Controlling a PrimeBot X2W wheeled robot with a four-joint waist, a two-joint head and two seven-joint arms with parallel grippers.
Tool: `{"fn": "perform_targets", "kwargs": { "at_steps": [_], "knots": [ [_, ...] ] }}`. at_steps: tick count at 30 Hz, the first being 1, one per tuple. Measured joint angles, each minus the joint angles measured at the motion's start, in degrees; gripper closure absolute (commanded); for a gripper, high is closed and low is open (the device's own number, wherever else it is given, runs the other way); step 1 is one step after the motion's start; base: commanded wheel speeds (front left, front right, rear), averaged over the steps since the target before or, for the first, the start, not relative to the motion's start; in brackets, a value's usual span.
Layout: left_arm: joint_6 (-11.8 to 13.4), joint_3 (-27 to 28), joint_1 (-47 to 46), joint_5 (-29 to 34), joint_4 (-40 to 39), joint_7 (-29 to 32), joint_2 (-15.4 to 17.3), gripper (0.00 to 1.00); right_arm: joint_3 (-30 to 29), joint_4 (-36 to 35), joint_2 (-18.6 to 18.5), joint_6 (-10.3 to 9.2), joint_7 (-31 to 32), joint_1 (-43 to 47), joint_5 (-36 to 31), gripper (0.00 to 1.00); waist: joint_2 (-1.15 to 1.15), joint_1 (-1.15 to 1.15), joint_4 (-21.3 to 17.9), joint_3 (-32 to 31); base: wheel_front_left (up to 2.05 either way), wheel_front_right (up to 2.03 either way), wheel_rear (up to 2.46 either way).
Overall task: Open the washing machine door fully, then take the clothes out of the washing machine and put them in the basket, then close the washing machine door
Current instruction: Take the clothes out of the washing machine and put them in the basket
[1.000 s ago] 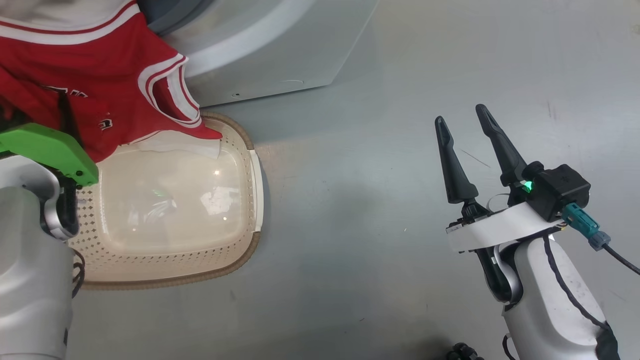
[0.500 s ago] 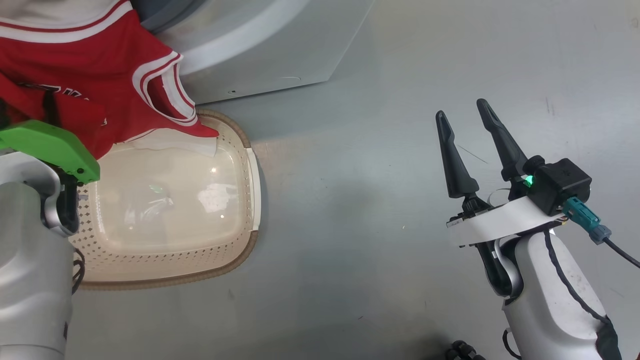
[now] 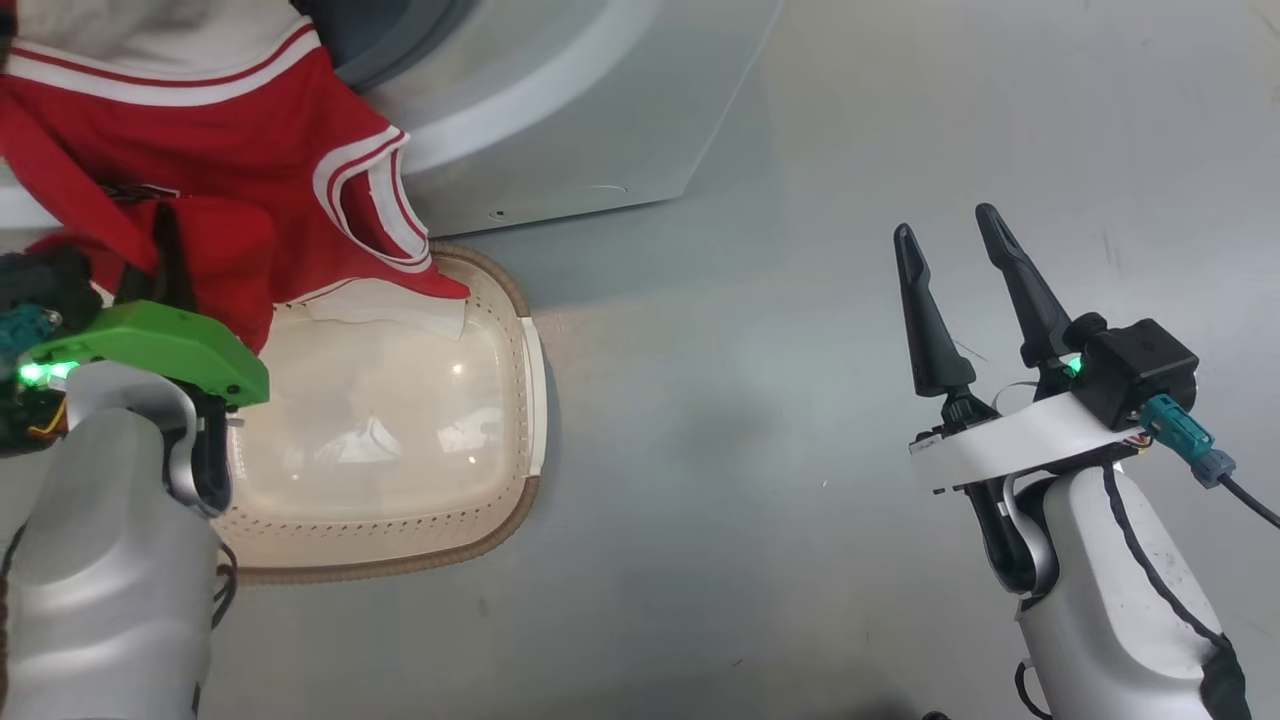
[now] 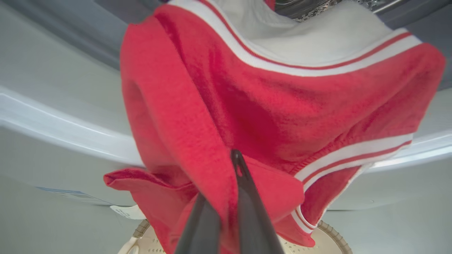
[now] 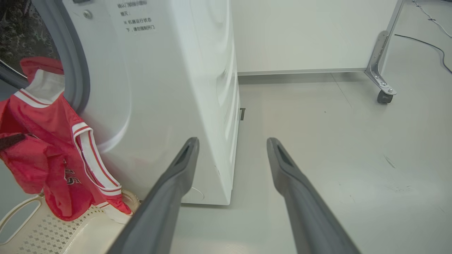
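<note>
A red garment with white trim, one of the clothes (image 3: 230,190), hangs out of the washing machine (image 3: 560,130) opening, its lower corner lying on the far rim of the cream basket (image 3: 520,500). My left gripper (image 3: 160,265) is shut on a bunched fold of this garment (image 4: 282,106), with red fabric pinched between the two dark fingers (image 4: 247,204). Over bare floor to the right, my right gripper (image 3: 950,225) stands open and holds nothing. Its wrist view shows the garment (image 5: 53,141) beside the grey gasket. The washing machine door is out of view.
The basket sits on the grey floor directly under the washer's front, its loop handle (image 5: 21,211) at the near left. A white panel on a metal leg with a caster (image 5: 383,95) stands behind the washer, and a cable (image 5: 423,38) lies on the floor.
My left gripper has closed on the red garment, gathering a fold of it. The head camera has shifted slightly. The right arm stays as it was.
</note>
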Motion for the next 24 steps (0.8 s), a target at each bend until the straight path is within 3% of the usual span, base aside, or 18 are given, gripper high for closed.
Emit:
{"fn": "perform_targets", "kwargs": {
  "at_steps": [14,24],
  "knots": [
    [-1.19,-2.05,4.94,3.33,-6.87,-2.24,-3.52,1.0,-0.81,1.3,-0.01,0.01,0.0,2.92,-1.13,0.0,0.0,0.0,2.84,-5.83,0.0,0.0,0.0],
    [-1.16,-1.13,8.51,5.77,-19.86,-2.23,-4.88,1.0,-1.53,1.58,0.0,0.01,0.0,4.67,-1.63,0.0,0.0,0.0,4.36,-9.09,0.0,0.0,0.0]
  ]
}}
